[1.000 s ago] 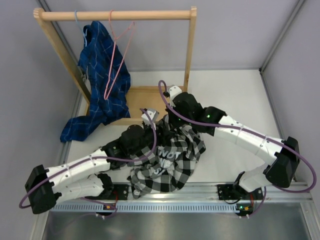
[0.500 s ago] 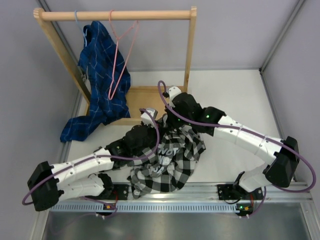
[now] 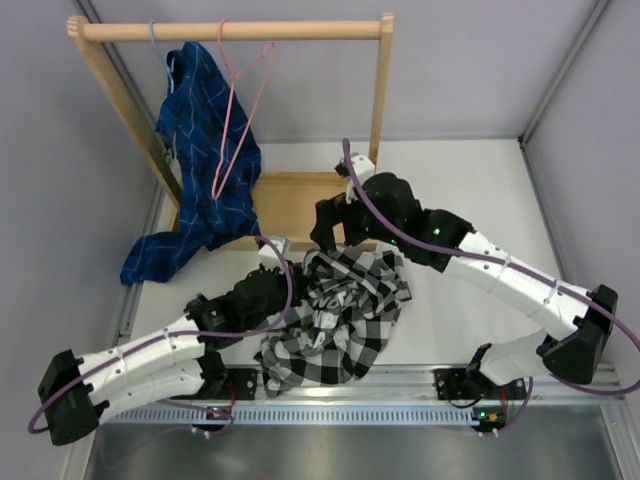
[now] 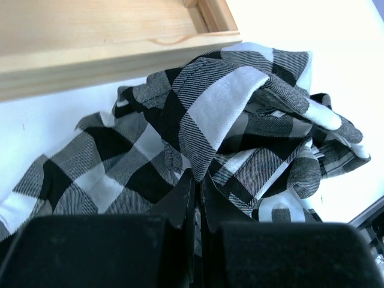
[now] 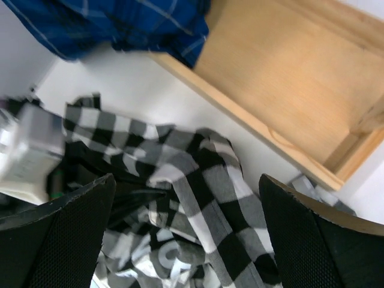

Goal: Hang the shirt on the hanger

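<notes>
Black-and-white crumpled shirt [image 3: 345,310] | left gripper [image 4: 197,201] clamped on fold | right gripper [image 5: 186,183] spread wide

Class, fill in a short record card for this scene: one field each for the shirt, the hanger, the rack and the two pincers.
shirt: black-and-white check, crumpled on the table in front of the rack
hanger: pink wire, hooked on the rack's rail, nothing on it
rack: wooden, also carries a blue plaid shirt
left pincer: shut on a fold of the shirt
right pincer: open above the shirt, holding nothing
</notes>
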You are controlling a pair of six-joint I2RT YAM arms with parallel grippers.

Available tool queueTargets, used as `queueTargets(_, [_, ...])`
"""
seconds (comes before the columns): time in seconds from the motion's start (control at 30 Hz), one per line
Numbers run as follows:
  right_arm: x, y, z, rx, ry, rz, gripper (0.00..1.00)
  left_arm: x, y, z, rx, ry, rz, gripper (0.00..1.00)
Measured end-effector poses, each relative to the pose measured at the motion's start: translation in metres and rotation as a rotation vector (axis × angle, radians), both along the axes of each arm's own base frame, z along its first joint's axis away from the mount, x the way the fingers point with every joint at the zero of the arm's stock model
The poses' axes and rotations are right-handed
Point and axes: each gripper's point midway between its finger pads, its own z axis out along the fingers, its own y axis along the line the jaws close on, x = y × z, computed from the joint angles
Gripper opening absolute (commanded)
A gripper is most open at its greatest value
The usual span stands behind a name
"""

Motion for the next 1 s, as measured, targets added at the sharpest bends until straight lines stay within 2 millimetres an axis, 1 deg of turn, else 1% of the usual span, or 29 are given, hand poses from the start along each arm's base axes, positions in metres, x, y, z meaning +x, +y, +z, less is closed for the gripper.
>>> queueTargets(0.1, [0.009,0.01,0.029,0.064,-0.025,-0.045,1.0,-0.005,0.006,-0.006,-0.017,0.017,0.014,0.0])
queueTargets(0.23, [0.014,0.033,0.061,0.143,-0.072,-0.086,0.99,-0.007,0.015,-0.015,-0.046,0.041,0.059,0.0])
queueTargets(0.3, [0.013,0.047,0.072,0.179,-0.098,-0.084,0.99,-0.006,0.019,-0.024,-0.048,0.057,0.09,0.0])
queueTargets(0.4, [0.01,0.07,0.088,0.22,-0.128,-0.075,0.99,-0.007,0.027,-0.042,-0.038,0.086,0.132,0.0])
queueTargets(0.47, [0.013,0.086,0.101,0.243,-0.144,-0.074,0.99,-0.009,0.033,-0.054,-0.03,0.102,0.154,0.0])
queueTargets(0.57, [0.026,0.112,0.128,0.294,-0.18,-0.094,0.99,-0.009,0.036,-0.066,-0.042,0.112,0.175,0.0])
queueTargets(0.63, [0.036,0.127,0.142,0.318,-0.207,-0.113,0.99,-0.011,0.037,-0.073,-0.049,0.121,0.179,0.0])
queueTargets(0.7, [0.043,0.139,0.149,0.33,-0.226,-0.123,0.97,-0.01,0.035,-0.076,-0.057,0.125,0.178,0.0])
queueTargets(0.9, [0.065,0.162,0.15,0.309,-0.288,-0.155,0.95,-0.011,0.027,-0.086,-0.054,0.15,0.155,0.0])
queueTargets(1.0, [0.077,0.173,0.154,0.304,-0.337,-0.164,0.92,-0.015,0.023,-0.089,-0.062,0.158,0.13,0.0])
